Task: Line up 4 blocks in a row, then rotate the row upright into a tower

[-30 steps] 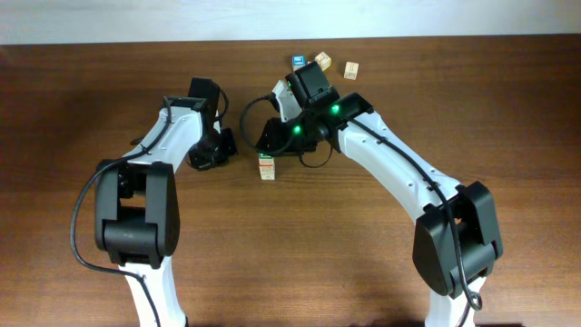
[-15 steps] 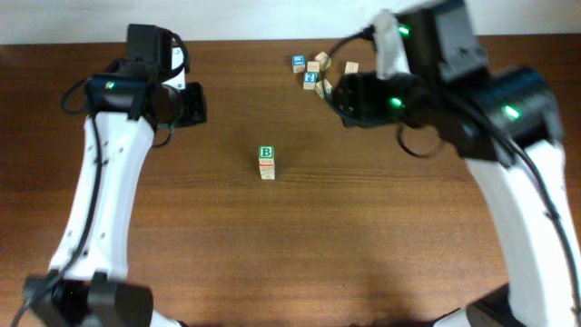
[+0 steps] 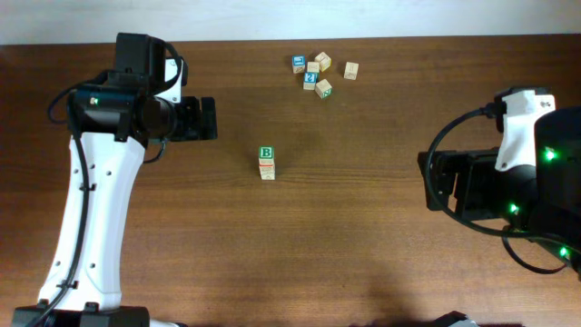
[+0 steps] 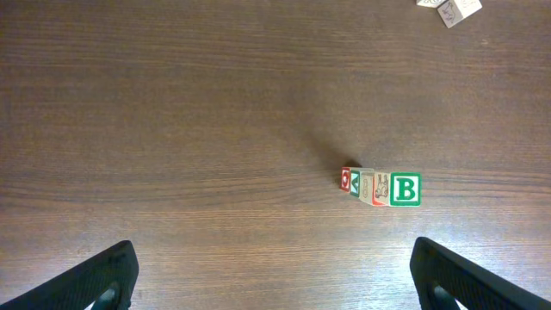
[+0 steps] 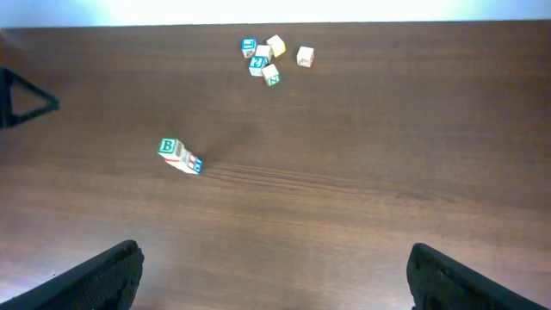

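Note:
The blocks [image 3: 266,163] stand as a small upright stack in the middle of the table, a green B on the top cube. In the left wrist view the blocks [image 4: 384,188] lean away to the right, showing red and green side faces. The right wrist view has the blocks [image 5: 178,156] at left of centre. My left gripper [image 3: 207,120] hangs high, up and to the left of the stack, open and empty [image 4: 275,284]. Far off to the right, my right gripper [image 3: 438,186] is also open with nothing in it [image 5: 275,280].
A cluster of several loose cubes [image 3: 319,74], some blue-faced and some pale, lies near the table's far edge; it also shows in the right wrist view [image 5: 269,58]. Dark wood table [image 3: 363,245] all around.
Both grippers were down at the stack a second ago. They have opened, lifted and drawn apart, left arm to the left, right arm far right. The stack stays standing.

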Action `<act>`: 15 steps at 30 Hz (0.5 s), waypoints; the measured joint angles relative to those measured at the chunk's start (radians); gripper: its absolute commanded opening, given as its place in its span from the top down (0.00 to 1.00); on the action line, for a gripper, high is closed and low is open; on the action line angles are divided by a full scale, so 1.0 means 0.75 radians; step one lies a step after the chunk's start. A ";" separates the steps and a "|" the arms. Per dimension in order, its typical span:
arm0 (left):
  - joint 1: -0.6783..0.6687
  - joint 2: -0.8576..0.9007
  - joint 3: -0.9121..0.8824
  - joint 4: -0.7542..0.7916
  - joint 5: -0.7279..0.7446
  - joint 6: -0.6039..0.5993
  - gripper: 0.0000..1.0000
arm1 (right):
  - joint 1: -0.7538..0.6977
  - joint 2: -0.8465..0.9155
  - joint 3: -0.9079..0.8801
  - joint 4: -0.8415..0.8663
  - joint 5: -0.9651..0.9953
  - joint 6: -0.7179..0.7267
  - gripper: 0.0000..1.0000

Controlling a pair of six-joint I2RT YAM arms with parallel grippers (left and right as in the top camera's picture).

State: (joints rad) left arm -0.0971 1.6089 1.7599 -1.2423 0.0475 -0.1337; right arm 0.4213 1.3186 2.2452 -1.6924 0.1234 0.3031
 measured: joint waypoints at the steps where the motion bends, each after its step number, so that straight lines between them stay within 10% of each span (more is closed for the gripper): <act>1: 0.000 0.000 0.000 0.000 0.000 0.000 0.01 | 0.000 0.006 -0.004 0.000 0.007 -0.016 0.02; 7: 0.000 0.000 0.000 0.001 -0.001 0.000 0.01 | -0.129 -0.056 -0.200 0.353 0.062 -0.314 0.02; 15: 0.000 -0.001 0.003 -0.004 -0.005 0.005 0.01 | -0.643 -1.146 -2.079 1.814 -0.343 -0.696 0.02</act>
State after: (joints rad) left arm -0.0971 1.6085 1.7618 -1.2449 0.0441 -0.1303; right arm -0.0608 0.4587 0.6861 -0.3317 -0.1337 -0.2188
